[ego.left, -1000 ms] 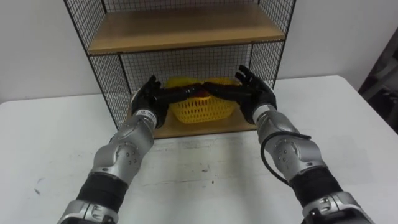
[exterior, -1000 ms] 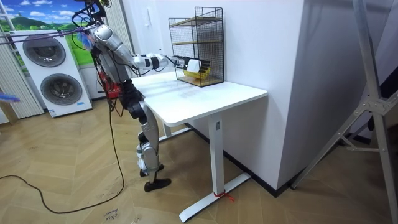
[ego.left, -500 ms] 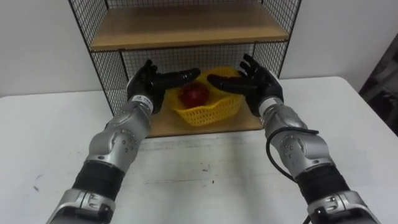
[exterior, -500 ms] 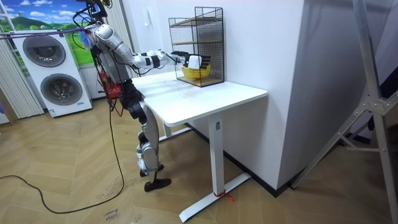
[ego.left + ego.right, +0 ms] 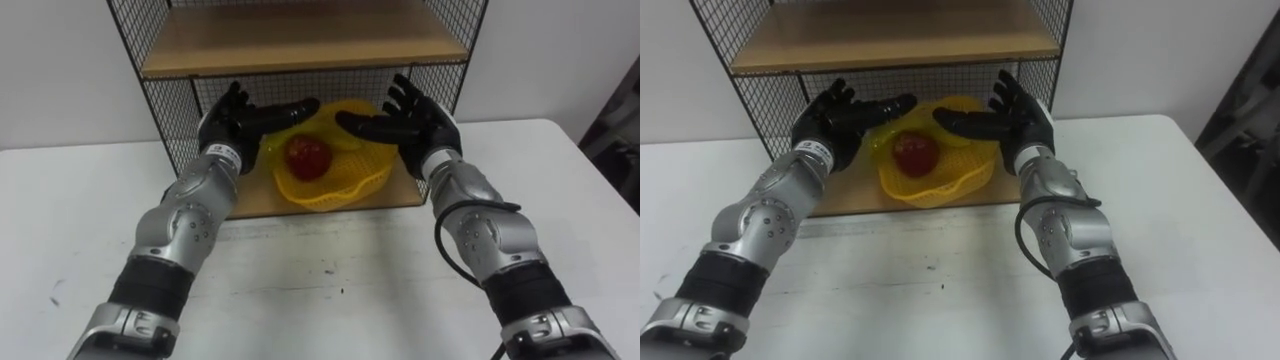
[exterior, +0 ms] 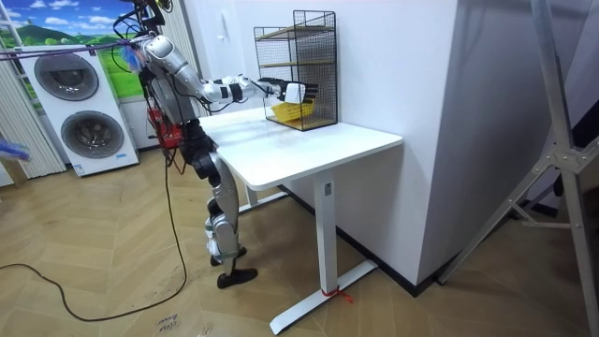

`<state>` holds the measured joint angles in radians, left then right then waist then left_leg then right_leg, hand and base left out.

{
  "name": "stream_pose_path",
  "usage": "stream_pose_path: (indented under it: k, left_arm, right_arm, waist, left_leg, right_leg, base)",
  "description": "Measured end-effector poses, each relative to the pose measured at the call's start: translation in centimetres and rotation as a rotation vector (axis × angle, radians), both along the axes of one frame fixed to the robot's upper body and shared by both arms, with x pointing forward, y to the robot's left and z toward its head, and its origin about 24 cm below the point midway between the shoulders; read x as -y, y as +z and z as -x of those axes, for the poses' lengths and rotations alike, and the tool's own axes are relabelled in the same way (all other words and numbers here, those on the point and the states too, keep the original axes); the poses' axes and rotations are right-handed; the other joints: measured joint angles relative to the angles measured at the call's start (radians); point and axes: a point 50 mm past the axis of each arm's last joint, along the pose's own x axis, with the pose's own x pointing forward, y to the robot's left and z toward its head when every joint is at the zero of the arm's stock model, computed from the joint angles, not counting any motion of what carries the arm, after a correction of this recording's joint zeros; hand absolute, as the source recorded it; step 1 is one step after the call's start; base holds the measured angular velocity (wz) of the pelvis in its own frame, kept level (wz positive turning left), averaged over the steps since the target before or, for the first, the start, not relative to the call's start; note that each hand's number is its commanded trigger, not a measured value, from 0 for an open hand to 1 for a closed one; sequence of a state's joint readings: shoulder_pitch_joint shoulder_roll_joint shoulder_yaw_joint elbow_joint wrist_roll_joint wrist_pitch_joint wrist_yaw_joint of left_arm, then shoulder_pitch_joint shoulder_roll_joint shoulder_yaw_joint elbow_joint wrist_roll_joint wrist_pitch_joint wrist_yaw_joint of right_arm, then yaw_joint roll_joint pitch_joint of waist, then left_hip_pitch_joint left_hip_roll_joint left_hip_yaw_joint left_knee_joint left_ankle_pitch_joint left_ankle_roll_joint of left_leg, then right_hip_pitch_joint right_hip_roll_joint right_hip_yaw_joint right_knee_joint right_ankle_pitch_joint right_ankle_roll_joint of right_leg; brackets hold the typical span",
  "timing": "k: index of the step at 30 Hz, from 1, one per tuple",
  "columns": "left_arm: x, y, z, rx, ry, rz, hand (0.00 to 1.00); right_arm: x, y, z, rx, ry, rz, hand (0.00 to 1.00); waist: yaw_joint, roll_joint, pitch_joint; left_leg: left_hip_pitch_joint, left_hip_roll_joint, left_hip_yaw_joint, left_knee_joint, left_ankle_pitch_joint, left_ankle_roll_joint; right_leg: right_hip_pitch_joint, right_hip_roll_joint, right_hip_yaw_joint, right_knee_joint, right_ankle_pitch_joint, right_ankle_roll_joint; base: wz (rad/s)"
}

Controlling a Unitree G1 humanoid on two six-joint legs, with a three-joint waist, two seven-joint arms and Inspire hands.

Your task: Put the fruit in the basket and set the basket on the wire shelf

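We see the yellow basket point(image 5: 340, 186) on the wire shelf point(image 5: 300, 42), bottom board, red fruit point(image 5: 308, 156) inside. Left hand point(image 5: 230, 125) and right hand point(image 5: 420, 125) flank it above the white table point(image 5: 330, 290) — fingers spread, gripping nothing.

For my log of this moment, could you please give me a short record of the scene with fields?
basket: yellow, on the lower board of the wire shelf
fruit: one red apple, inside the basket
left robot hand: open, by the basket's left side
right robot hand: open, by the basket's right side
wire shelf: stands on the white table
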<state>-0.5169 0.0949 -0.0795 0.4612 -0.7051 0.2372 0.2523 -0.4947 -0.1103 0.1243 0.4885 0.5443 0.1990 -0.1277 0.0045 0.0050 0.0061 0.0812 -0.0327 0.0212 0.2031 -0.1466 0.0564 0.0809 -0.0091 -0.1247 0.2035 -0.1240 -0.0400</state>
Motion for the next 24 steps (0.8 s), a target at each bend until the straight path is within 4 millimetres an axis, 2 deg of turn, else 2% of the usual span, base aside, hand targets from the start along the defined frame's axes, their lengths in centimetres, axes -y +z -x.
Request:
stream_pose_path:
  k: [12,19,21,24]
  left_arm:
    - [-0.8,0.1,-0.1,0.002,0.006,-0.018,0.0]
    - [-2.7,1.3,-0.1,0.06,0.065,0.013,0.0]
    - [-3.2,1.4,0.0,0.079,0.076,0.023,0.0]
    - [-3.4,0.9,0.6,0.077,0.067,0.026,0.0]
  right_arm:
    - [0.1,0.0,0.0,0.001,0.001,0.002,0.0]
    - [0.6,1.1,0.2,0.061,0.006,0.055,0.0]
    - [0.7,1.4,0.4,0.085,0.008,0.059,0.0]
    - [0.8,1.1,0.8,0.092,0.018,0.068,0.0]
  waist:
    - [0.001,0.001,-0.0006]
    - [0.002,0.008,-0.0035]
    - [0.003,0.01,-0.005]
    - [0.001,0.019,-0.0118]
  left_leg:
    - [0.002,0.0,-0.001,0.001,0.0,0.0]
    - [-0.002,0.0,-0.005,0.003,0.0,0.0]
    - [0.001,0.0,-0.005,0.003,0.0,0.0]
    - [0.012,0.0,-0.005,0.002,0.0,0.0]
  right_leg:
    - [0.001,0.001,0.001,0.0,0.0,0.0]
    - [-0.001,0.0,-0.008,-0.001,0.0,0.0]
    - [0.003,-0.001,-0.009,0.0,0.0,0.0]
    - [0.011,-0.001,-0.006,0.0,0.0,0.0]
  base:
    - [0.0]
    - [0.01]
    - [0.02]
    - [-0.01]
